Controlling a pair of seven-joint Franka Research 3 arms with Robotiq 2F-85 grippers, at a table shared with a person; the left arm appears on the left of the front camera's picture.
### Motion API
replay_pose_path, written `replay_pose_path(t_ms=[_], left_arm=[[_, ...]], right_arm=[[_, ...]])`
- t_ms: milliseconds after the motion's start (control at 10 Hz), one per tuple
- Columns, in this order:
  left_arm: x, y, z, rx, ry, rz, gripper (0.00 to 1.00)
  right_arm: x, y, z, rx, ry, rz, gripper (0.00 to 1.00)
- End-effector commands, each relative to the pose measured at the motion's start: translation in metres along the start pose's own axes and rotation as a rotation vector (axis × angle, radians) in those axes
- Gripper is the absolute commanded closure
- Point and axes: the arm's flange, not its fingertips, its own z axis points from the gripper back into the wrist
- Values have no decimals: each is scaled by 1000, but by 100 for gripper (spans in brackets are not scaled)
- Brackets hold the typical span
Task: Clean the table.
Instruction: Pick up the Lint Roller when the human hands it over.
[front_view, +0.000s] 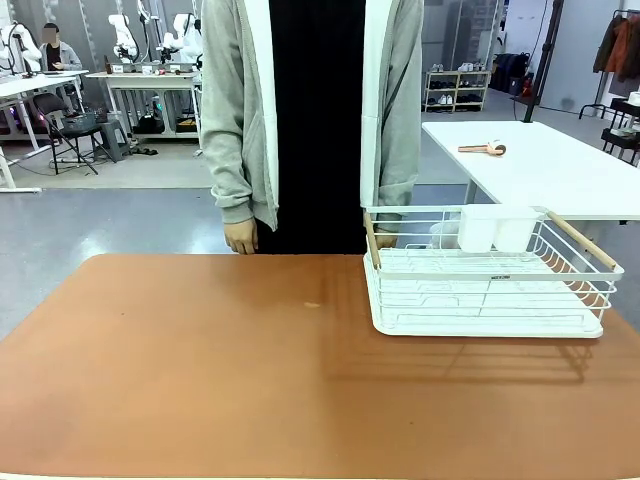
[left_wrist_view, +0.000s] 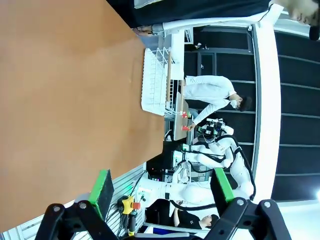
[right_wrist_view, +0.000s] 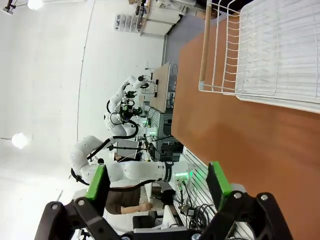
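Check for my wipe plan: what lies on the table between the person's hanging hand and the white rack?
Front view: bare table, except one small pale speck.

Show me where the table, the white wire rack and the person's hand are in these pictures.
table (front_view: 200, 370), front view, bare reddish-brown top, left of middle.
white wire rack (front_view: 480, 327), front view, front edge of its base tray.
person's hand (front_view: 241, 237), front view, middle of the hand below the grey sleeve.

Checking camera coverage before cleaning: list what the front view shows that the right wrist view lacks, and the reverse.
Front view adds the person in a grey cardigan and a white hanging holder. Right wrist view adds the right tool, open. Both share the reddish-brown table and the white wire rack.
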Motion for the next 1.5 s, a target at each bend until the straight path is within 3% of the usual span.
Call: replay_pose_path(t_ms=[0,1400], left_arm=[[-5,-1,1,-5,20,-24,0],[-5,-1,1,-5,20,-24,0]], right_arm=[[-1,5,-2,8,6,0,0],[-1,5,-2,8,6,0,0]])
